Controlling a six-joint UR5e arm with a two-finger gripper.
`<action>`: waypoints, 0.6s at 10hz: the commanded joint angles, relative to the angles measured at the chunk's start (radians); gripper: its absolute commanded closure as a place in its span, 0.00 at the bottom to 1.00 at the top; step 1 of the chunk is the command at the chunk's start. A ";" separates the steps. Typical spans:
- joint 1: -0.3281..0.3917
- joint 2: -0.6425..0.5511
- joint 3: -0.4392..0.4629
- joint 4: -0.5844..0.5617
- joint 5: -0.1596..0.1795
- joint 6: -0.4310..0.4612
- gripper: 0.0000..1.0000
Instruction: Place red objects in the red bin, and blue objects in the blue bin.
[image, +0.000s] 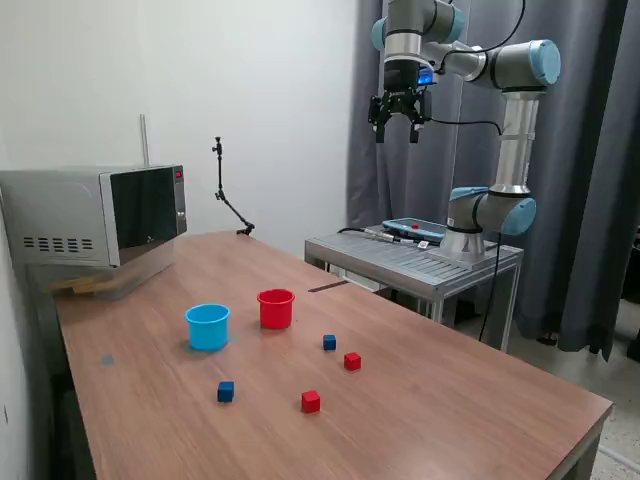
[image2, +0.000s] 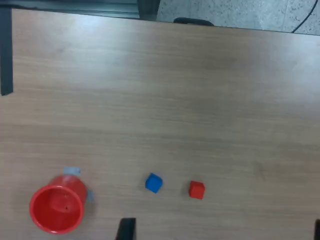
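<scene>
Four small cubes lie on the wooden table (image: 450, 400): two red cubes (image: 352, 361) (image: 311, 401) and two dark blue cubes (image: 329, 342) (image: 225, 391). Behind them stand the red cup (image: 276, 308) and, to its left in the exterior view, the light blue cup (image: 207, 326). Both cups look empty. My gripper (image: 397, 128) hangs high above the table's far side, open, with nothing between its fingers. The wrist view looks down on the red cup (image2: 56, 209), one blue cube (image2: 153, 183) and one red cube (image2: 196, 190); a dark fingertip (image2: 126, 230) shows at the frame edge.
A microwave (image: 95, 215) sits at the table's back corner on the exterior view's left, beside a thin black jointed stand (image: 228, 195). The arm's base stands on a metal cart (image: 400, 262) behind the table. A dark curtain (image: 590, 200) hangs at the exterior view's right.
</scene>
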 joint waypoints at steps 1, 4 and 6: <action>-0.004 0.022 -0.008 -0.003 0.000 0.003 0.00; -0.012 0.066 -0.011 -0.012 0.000 0.118 0.00; -0.012 0.085 -0.010 -0.044 0.000 0.253 0.00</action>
